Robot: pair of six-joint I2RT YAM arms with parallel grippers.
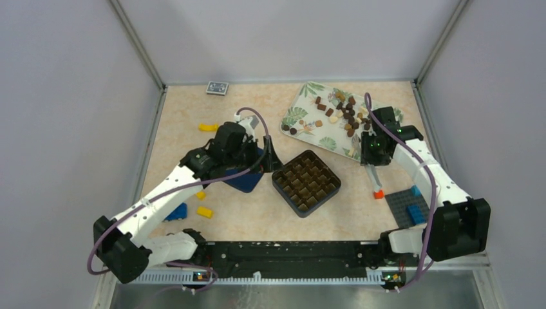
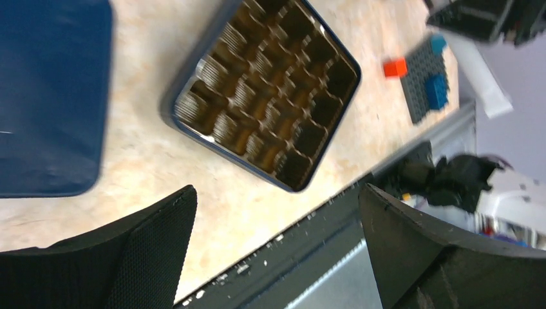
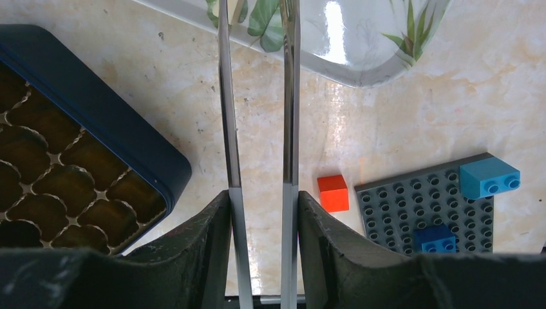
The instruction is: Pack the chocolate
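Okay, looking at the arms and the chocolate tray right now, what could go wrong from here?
The chocolates lie crowded on the leaf-print plate, so the right gripper's thin metal tongs may nudge neighbours or pinch two. The red brick sits close beside its path to the box. The box's cups are small, so a drop could miss.

The left wrist view was blurred throughout — the blue lid (image 2: pixel 51 96) ran off its left edge. In the right wrist view, the tong tips (image 3: pixel 257 6) were cut off — any grip unseen.
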